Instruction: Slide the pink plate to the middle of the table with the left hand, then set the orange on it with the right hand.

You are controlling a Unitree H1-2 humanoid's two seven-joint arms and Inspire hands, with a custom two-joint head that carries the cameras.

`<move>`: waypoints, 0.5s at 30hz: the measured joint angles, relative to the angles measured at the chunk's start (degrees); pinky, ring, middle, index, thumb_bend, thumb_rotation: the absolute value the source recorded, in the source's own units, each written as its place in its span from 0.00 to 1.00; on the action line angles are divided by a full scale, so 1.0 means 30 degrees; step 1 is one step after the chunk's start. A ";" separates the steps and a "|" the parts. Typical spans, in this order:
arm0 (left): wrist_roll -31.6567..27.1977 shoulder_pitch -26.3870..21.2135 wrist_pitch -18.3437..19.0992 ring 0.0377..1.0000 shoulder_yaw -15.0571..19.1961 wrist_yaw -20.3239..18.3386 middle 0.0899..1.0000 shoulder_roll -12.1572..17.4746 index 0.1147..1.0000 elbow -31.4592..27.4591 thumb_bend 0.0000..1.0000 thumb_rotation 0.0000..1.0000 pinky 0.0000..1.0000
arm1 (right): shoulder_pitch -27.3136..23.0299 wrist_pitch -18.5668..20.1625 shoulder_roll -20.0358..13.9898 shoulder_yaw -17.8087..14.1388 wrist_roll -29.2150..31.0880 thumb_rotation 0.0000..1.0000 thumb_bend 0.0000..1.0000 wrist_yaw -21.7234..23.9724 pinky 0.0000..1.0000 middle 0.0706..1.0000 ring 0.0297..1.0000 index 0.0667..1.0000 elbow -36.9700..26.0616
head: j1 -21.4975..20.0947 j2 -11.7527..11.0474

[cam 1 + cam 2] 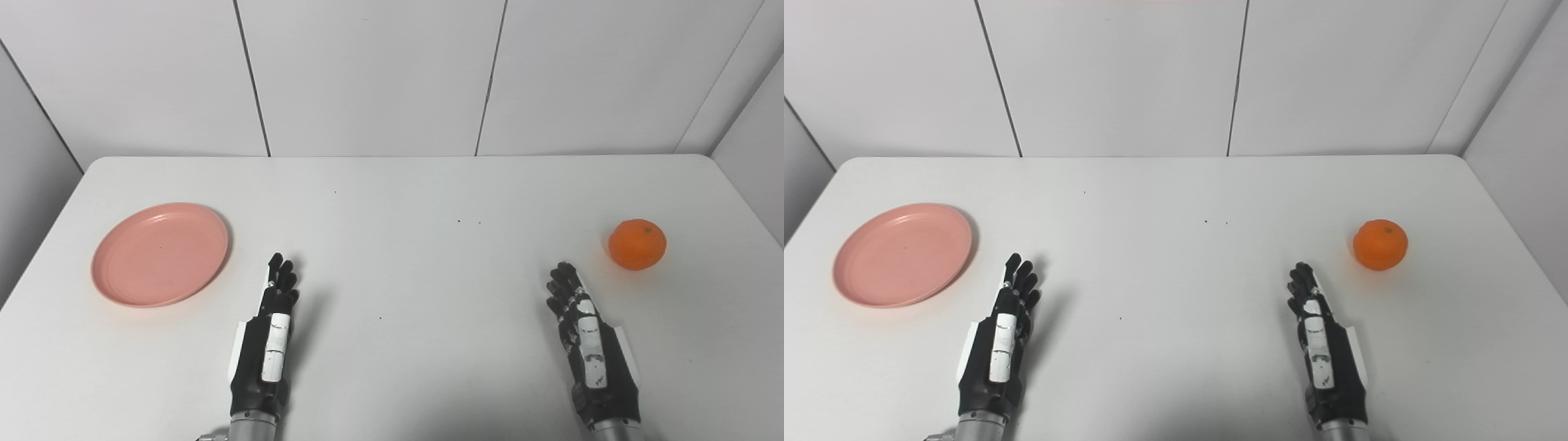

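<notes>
Well, from the left eye view, the pink plate (160, 254) sat far left on the white surface (392, 294), not slid yet. The left hand (269, 340) lay near it, empty, fingers out straight (nothing held).

From the right eye view, the orange (1380, 244) sat far right, just past the empty, flat right hand (1322, 349). Next, I think, the left hand must reach the plate's rim and push.
</notes>
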 measured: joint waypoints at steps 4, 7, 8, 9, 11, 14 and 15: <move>0.0001 0.0000 -0.0098 1.00 0.0013 0.0000 1.00 -0.0001 1.00 0.0137 0.92 0.96 1.00 | 0.0002 0.0000 0.0005 0.0012 -0.0011 0.97 0.85 0.0000 0.98 0.94 0.95 0.93 0.0000 | -0.0088 0.0000; 0.0000 -0.0322 -0.1584 1.00 0.0004 0.0012 1.00 -0.0013 1.00 0.0895 0.98 0.97 1.00 | 0.0026 0.0001 0.0072 -0.0038 -0.0016 0.97 0.85 -0.0042 0.98 0.94 0.95 0.93 0.0047 | -0.0030 0.0059; 0.0000 -0.0382 -0.1826 1.00 -0.0003 0.0012 1.00 -0.0009 1.00 0.1045 0.99 0.97 1.00 | 0.0017 0.0001 0.0104 -0.0034 -0.0015 0.97 0.85 -0.0041 0.98 0.94 0.95 0.93 0.0091 | -0.0030 0.0059; 0.0000 -0.0389 -0.1989 1.00 0.0002 0.0012 1.00 0.0007 1.00 0.1055 0.97 0.97 1.00 | -0.0004 0.0003 0.0128 0.0003 -0.0015 0.97 0.84 -0.0031 0.98 0.94 0.95 0.93 0.0125 | 0.0028 0.0030; 0.0006 -0.0377 -0.2023 1.00 -0.0013 0.0011 1.00 0.0010 1.00 0.0950 0.92 0.96 1.00 | -0.0008 0.0004 0.0121 0.0008 -0.0018 0.97 0.85 -0.0012 0.98 0.94 0.95 0.93 0.0135 | 0.0087 0.0000; 0.0005 -0.0237 -0.1927 1.00 -0.0037 0.0013 1.00 -0.0019 1.00 0.0659 0.86 0.95 1.00 | -0.0014 0.0003 0.0069 0.0017 -0.0034 0.98 0.85 0.0006 0.98 0.94 0.96 0.94 0.0117 | 0.0146 -0.0059; 0.0005 -0.0214 -0.1905 1.00 -0.0034 0.0013 1.00 -0.0020 1.00 0.0609 0.86 0.95 1.00 | -0.0021 0.0002 0.0063 0.0027 -0.0033 0.98 0.85 0.0014 0.98 0.94 0.96 0.94 0.0117 | 0.0146 -0.0059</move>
